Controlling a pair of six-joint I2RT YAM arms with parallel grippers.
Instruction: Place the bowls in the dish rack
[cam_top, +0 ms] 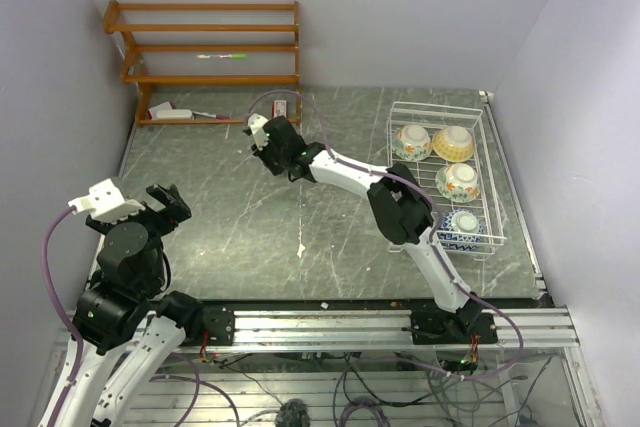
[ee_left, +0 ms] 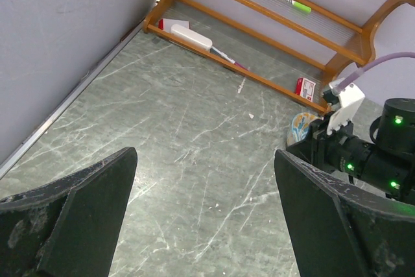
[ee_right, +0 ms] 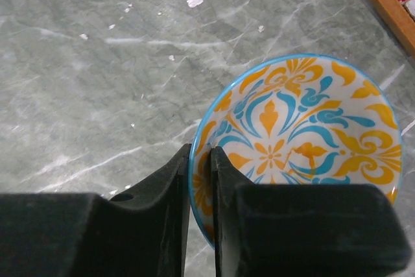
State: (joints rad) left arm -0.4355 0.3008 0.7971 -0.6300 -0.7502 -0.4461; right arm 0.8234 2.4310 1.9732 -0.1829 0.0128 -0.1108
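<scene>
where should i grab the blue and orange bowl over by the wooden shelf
Grip the thin rim on the side away from the shelf, coming down from above. The bowl sits mouth up and looks too wide to span, so one finger goes inside the wall and one outside. The right gripper pinches it that way now.

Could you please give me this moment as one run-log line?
right end effector: shut on painted bowl rim | left end effector: open, empty | rack: four bowls inside
</scene>
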